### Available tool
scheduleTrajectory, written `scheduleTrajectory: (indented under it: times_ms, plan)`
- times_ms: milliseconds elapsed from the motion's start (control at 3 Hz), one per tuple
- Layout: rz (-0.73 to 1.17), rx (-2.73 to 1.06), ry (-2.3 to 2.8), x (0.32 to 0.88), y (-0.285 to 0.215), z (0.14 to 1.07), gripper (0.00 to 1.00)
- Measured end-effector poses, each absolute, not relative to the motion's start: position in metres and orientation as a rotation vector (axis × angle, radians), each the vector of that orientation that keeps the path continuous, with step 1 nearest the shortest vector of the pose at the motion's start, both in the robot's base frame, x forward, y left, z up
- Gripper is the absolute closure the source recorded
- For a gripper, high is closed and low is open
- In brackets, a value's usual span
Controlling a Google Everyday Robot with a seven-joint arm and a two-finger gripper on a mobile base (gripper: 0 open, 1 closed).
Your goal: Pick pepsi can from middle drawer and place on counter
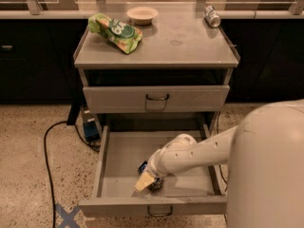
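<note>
The middle drawer (121,158) is pulled wide open below the closed drawer above it. The pepsi can (142,167) lies on the drawer floor near the front; only a dark blue edge and a silver end show beside my arm. My gripper (149,179) is down inside the drawer, right at the can and covering most of it. My white arm reaches in from the lower right. The counter (190,46) is the flat grey top of the cabinet, above and behind the gripper.
On the counter lie a green chip bag (116,31) at the left, a pale bowl (142,14) at the back and a silver-grey can (212,16) at the back right. A closed drawer (156,99) sits above the open one. A black cable (47,146) runs over the floor at the left.
</note>
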State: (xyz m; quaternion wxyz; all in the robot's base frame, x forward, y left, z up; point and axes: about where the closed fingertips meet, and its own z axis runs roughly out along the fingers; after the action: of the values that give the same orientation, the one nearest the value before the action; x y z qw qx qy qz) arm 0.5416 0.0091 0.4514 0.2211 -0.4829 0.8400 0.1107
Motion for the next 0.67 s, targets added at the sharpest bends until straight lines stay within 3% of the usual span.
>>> scheduleTrajectory:
  times_ms: [667]
  plan:
    - [0.375, -1.147, 2.311, 0.575, 0.026, 0.427, 0.0]
